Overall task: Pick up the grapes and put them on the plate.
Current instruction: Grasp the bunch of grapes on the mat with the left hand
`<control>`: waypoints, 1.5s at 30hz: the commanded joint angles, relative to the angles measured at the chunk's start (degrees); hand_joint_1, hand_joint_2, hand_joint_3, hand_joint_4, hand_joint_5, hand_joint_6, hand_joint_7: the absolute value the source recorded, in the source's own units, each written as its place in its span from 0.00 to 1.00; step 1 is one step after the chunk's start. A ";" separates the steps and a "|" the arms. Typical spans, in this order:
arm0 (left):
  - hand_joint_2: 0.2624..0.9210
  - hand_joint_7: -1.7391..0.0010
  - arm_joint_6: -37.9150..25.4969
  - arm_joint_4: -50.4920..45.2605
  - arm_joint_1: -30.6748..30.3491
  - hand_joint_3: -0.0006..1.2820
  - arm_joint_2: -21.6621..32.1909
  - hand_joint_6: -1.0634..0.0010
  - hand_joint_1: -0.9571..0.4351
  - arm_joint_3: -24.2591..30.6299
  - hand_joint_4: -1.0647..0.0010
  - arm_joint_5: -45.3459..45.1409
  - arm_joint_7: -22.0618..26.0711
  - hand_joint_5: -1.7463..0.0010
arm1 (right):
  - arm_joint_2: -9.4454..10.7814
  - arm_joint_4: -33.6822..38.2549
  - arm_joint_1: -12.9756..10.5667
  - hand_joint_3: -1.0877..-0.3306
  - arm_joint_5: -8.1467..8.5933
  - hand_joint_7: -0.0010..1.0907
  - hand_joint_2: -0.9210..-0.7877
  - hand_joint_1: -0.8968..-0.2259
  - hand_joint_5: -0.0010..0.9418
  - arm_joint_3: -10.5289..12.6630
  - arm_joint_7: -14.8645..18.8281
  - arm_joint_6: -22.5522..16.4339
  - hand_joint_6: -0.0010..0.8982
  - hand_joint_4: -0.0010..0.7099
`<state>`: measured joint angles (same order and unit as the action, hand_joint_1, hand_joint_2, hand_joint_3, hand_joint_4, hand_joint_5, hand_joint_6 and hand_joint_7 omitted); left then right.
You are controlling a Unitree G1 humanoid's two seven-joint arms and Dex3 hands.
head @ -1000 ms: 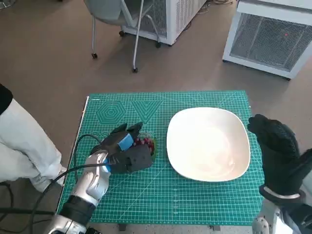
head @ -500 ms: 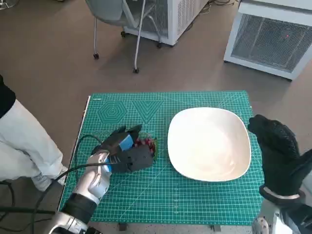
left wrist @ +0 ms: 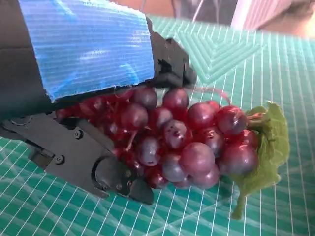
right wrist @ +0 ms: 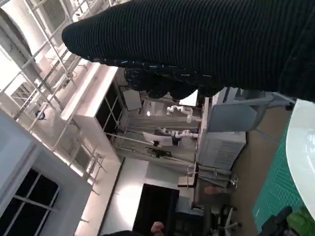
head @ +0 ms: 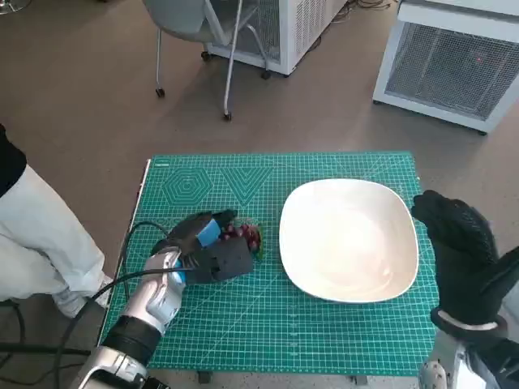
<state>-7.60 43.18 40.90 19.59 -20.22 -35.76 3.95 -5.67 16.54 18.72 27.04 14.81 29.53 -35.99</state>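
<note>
A bunch of dark red grapes (head: pixel 247 237) with a green leaf lies on the green cutting mat (head: pixel 284 324), just left of the white plate (head: pixel 349 239). My left hand (head: pixel 207 251) lies over the bunch and its fingers curl around it. In the left wrist view the grapes (left wrist: pixel 187 142) are packed between the blue-taped back of the left hand (left wrist: pixel 83 54) and the black fingers (left wrist: pixel 83 157) beneath, with the leaf sticking out beyond. My gloved right hand (head: pixel 458 243) hovers upright beside the plate's right edge, holding nothing. The glove (right wrist: pixel 197 44) covers the top of the right wrist view.
A person's white-trousered leg (head: pixel 40 235) stands close to the table's left side. A black cable (head: pixel 122 279) loops off my left wrist. Chair legs (head: pixel 227 81) and white cabinets (head: pixel 454 65) stand on the floor beyond the table.
The left hand's fingers have curled in tighter around the grapes, covering more of the bunch. The right hand has stayed where it was.
</note>
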 commanded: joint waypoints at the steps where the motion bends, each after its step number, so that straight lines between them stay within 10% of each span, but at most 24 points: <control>1: 0.82 0.50 1.48 0.21 -0.94 0.21 -0.01 0.32 0.69 -1.47 0.41 -0.71 -1.26 0.22 | 0.00 0.59 -0.68 0.67 0.02 0.78 0.00 0.74 0.36 0.18 -0.11 0.42 0.27 0.72; 16: 0.99 0.41 3.09 1.41 -0.64 0.07 0.65 0.39 0.69 -1.32 0.38 0.84 -0.92 0.25 | -0.05 0.73 -0.45 0.67 0.37 0.78 0.00 0.74 0.37 0.26 0.08 0.75 0.27 0.71; 45: 1.00 0.37 -0.04 -6.16 -1.28 0.06 1.93 0.41 0.69 0.46 0.35 2.03 2.99 0.29 | -0.17 0.57 -0.19 0.67 0.05 0.78 0.00 0.74 0.38 0.02 0.05 0.84 0.27 0.71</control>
<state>-6.48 40.04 40.58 20.60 -20.41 -34.53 5.39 -5.73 16.54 19.13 27.06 14.79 29.54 -35.85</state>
